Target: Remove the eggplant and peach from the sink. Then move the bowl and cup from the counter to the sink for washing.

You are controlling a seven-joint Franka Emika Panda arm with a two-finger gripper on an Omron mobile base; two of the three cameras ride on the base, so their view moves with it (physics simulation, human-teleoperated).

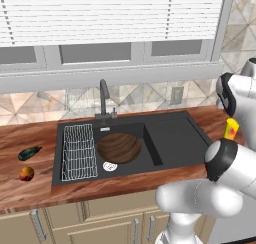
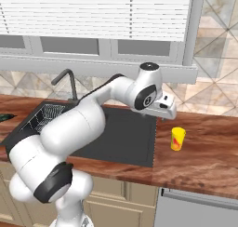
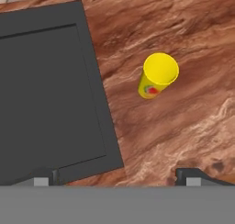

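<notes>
The yellow cup (image 3: pixel 157 76) with its red mark stands upright on the wood counter, just right of the black sink (image 3: pixel 98 108). My gripper (image 3: pixel 117 178) hovers above the counter near the sink's drainboard, open and holding nothing, its fingertips (image 3: pixel 193 176) wide apart and short of the cup. In the right base view the gripper (image 2: pixel 163 115) hangs up and to the left of the cup (image 2: pixel 177 138). The brown bowl (image 1: pixel 118 148) lies in the sink (image 1: pixel 175 138) basin. Left of the sink on the counter lie the eggplant (image 1: pixel 29 152) and the peach (image 1: pixel 26 174). My arm partly hides the cup (image 1: pixel 231 129).
A wire rack (image 1: pixel 79 152) fills the basin's left side, with the silver drain (image 1: pixel 110 166) beside it. The dark faucet (image 1: pixel 103 98) rises behind the basin. A tiled wall and a window sill close off the back of the counter (image 2: pixel 209 151).
</notes>
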